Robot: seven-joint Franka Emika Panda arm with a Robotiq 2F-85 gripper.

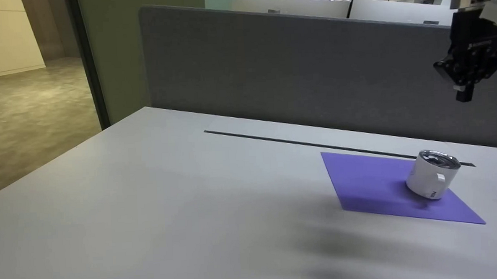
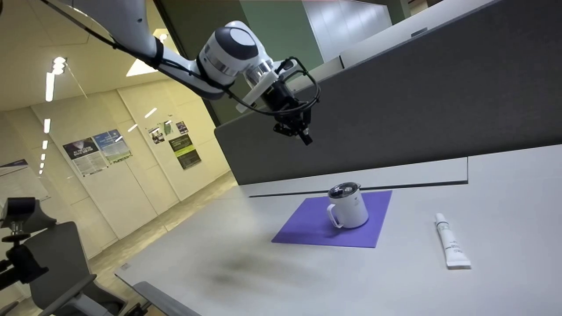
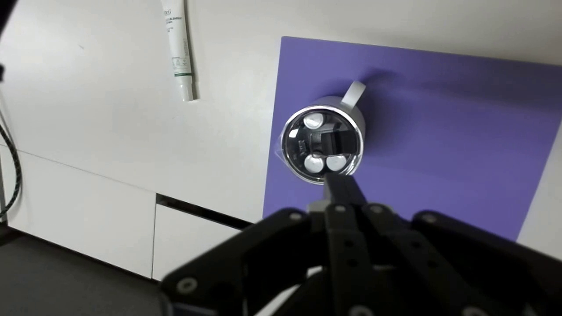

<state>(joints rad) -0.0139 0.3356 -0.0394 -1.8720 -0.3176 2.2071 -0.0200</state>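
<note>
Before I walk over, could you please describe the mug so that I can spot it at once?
On the white table lies a purple sheet. Standing on it is the mug, white, with a see-through lid and a side handle. Unlike the slim white tube lying off the sheet, it stands upright.

The closed claw (image 1: 464,95) hangs above a mug (image 1: 426,178) on a purple sheet (image 1: 367,180).

In the wrist view, the end effector (image 3: 344,189) hides part of the purple mat (image 3: 443,131)
</note>
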